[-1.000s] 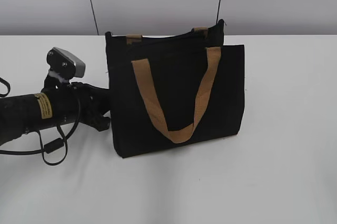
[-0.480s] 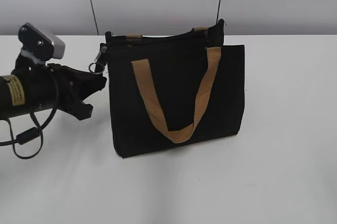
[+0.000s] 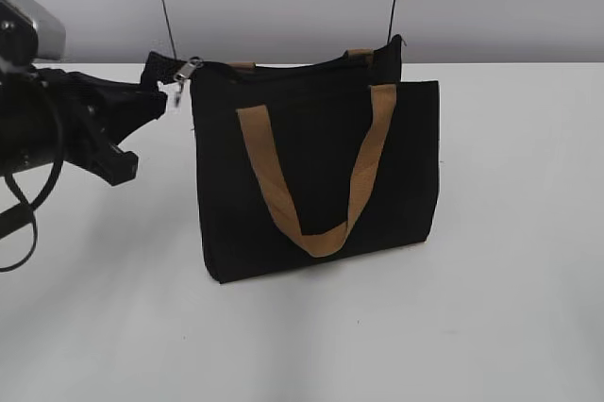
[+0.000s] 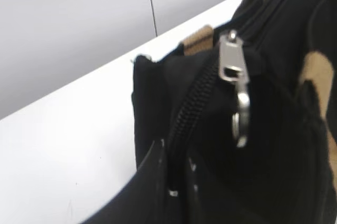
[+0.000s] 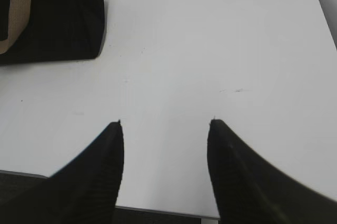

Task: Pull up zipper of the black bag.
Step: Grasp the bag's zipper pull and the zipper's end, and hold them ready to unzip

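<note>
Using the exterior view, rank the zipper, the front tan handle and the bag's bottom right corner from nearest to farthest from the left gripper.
1. The zipper, at the bag's top left corner, right by the left gripper.
2. The front tan handle, looped across the bag's middle.
3. The black bag's bottom right corner, lowest and rightmost.

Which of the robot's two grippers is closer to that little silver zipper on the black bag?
Left. The left gripper is right at the zipper, at the black bag's top left corner. The right gripper hangs open over bare table, well clear of the bag.
</note>
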Robot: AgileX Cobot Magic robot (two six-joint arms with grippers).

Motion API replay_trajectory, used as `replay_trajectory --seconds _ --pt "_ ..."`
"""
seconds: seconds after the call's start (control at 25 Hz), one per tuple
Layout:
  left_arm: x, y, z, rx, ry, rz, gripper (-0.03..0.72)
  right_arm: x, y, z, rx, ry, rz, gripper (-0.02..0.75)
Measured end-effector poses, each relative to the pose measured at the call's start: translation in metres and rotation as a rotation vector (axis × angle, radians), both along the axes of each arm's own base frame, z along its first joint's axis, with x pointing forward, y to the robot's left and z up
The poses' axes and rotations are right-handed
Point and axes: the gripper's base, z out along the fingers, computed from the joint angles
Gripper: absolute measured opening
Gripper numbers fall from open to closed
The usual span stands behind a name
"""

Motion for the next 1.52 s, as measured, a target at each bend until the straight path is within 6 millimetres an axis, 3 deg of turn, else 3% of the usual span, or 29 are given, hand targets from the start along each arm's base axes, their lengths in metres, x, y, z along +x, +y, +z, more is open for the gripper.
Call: replay_trajectory --seconds 0.2,0.88,1.08,1.52 --pt "-0.005 0.001 0.013 -0.021 -0.039 0.001 0.015 0.000 0.000 0.000 0.000 0.000 0.000 0.401" --pt "-0.007 0.001 0.020 -0.085 -0.020 0.017 0.015 0.001 0.004 0.001 0.034 0.009 0.033 0.401" --pt "-0.007 0.001 0.020 -0.087 -0.021 0.017 0.015 0.022 0.014 0.009 -0.001 0.072 0.183 0.401" --pt "-0.007 0.001 0.022 -0.103 -0.028 0.015 0.015 0.105 0.053 0.018 0.087 0.095 0.613 0.401"
